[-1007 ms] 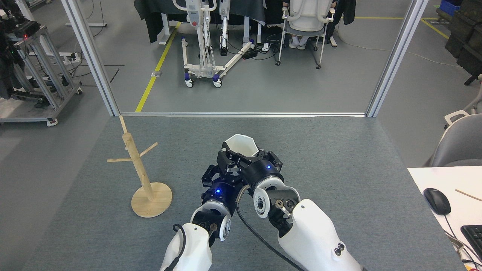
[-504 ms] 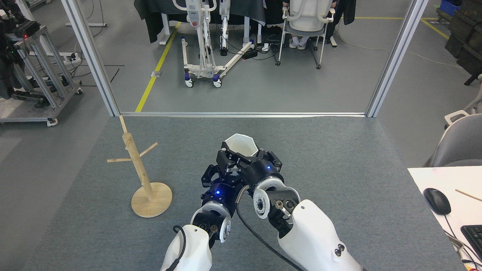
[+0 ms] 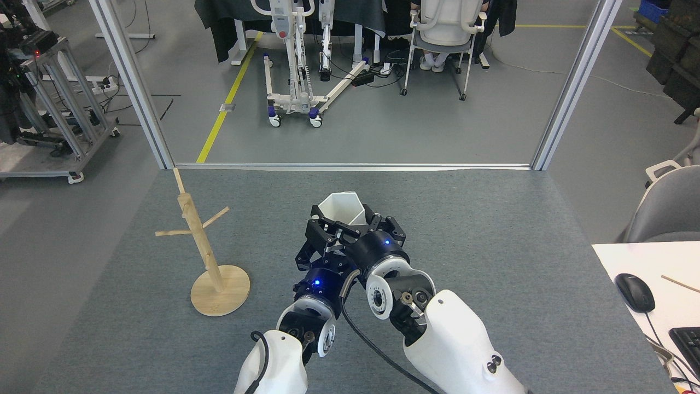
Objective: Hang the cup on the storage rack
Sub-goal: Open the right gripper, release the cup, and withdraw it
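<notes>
One cup [image 3: 340, 207] — one storage rack [image 3: 210, 257], apart.

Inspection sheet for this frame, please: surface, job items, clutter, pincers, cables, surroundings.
Surface: grey carpeted table, bare apart from the job's things.
Job's things: white cup between both pincers, mouth up; wooden storage rack upright at left, pegs bare.
Clutter: nothing seen.
Pincers: left pincer and right pincer both at the cup; which one grips cannot be told.
Cables: black cable along the right arm.
Surroundings: white side desk with mouse; office chair beyond.
</notes>
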`<state>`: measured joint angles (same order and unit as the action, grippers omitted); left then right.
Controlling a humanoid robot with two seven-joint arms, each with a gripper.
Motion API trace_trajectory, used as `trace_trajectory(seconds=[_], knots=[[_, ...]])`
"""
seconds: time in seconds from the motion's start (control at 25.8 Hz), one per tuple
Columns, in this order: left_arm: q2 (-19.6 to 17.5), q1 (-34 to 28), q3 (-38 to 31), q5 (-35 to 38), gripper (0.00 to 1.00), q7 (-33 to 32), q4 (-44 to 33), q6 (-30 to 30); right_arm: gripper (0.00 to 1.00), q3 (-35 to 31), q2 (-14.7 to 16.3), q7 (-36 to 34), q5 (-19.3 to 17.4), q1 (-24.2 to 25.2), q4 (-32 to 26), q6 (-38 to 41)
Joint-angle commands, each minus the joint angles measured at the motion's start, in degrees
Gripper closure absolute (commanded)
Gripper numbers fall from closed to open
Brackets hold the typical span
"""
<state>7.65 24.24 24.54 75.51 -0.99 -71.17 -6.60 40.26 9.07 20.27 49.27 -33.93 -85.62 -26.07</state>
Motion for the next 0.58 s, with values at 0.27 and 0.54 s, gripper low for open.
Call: trace_trajectory(seconds=[0.27,0.54], knots=[[0.0,-0.86,-0.19,-0.01,0.93,1.43,-1.69,3.08,0.02,-0.79,0.33,-0.14,0.48,-0.43,-8.16,0.76],[0.0,-1.3,-0.28,0.08,0.94,1.43,-2.04,3.08,0.02,-2.9,0.33,-4.09,0.66,-0.96,-9.65,2.51]])
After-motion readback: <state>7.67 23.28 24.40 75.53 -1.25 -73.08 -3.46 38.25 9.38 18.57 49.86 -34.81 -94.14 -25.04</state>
